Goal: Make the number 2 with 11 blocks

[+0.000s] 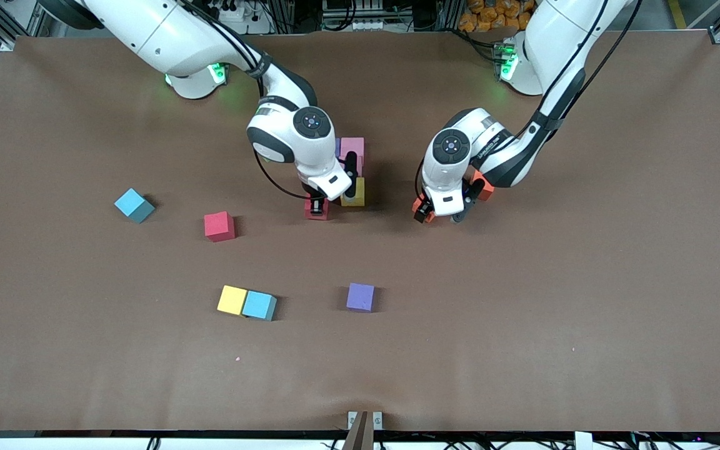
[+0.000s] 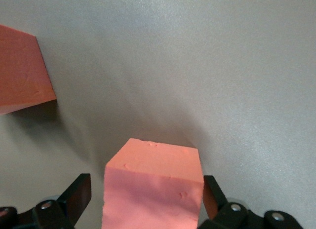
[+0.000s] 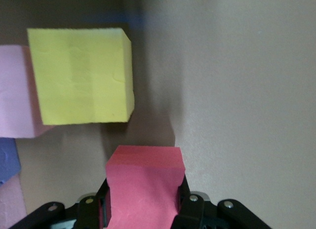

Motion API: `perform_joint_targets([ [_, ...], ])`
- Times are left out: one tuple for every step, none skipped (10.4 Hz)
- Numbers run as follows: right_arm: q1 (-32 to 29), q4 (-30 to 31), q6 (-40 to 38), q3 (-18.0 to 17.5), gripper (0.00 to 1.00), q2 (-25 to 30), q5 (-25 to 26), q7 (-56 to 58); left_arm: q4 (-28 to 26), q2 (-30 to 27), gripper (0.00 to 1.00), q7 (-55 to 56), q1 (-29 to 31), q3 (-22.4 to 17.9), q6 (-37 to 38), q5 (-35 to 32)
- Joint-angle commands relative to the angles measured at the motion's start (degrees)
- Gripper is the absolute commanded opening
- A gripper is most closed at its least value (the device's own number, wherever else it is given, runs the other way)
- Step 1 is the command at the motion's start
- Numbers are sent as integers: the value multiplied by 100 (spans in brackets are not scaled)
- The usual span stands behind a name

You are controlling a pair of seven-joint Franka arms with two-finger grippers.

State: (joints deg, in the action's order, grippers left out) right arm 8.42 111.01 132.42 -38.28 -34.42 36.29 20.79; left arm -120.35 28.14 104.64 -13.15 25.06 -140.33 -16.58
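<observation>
Brown table (image 1: 585, 281). Digit barely begun: pink cube (image 1: 352, 147) touching yellow cube (image 1: 354, 194). Right gripper (image 1: 317, 207) grasps red cube (image 1: 317, 212) beside them. Left gripper (image 1: 440, 214), released, straddles orange cube (image 2: 154, 187). Loose blocks (image 1: 247, 303) lie nearer the camera.

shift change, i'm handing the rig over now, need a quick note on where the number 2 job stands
Right gripper: shut on a red block, low beside the yellow block of the started digit.
Left gripper: open around an orange block; a second orange block is close by.
Done: pink block, a purple block and yellow are grouped mid-table.
Left: loose red, yellow, purple and two blue blocks nearer the front camera.
</observation>
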Motion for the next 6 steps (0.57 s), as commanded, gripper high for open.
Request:
perform_joint_targets([
  [-191, 113, 3, -267, 34, 32, 80, -14, -6, 7, 100, 92, 49, 25, -65, -56],
  [-200, 140, 3, -329, 34, 32, 54, -22, -6, 7, 100, 92, 49, 25, -65, -56],
  [-200, 201, 3, -338, 34, 23, 45, -31, -6, 7, 100, 92, 49, 25, -65, -56],
  [-218, 254, 21, -356, 34, -12, 45, -57, -6, 7, 100, 92, 49, 25, -65, -56],
  [-296, 263, 30, -452, 34, -38, 45, -58, -6, 7, 100, 92, 49, 25, -65, -56],
  [-314, 272, 30, -470, 34, -73, 45, -66, 2, -1, 100, 92, 49, 25, -65, -56],
])
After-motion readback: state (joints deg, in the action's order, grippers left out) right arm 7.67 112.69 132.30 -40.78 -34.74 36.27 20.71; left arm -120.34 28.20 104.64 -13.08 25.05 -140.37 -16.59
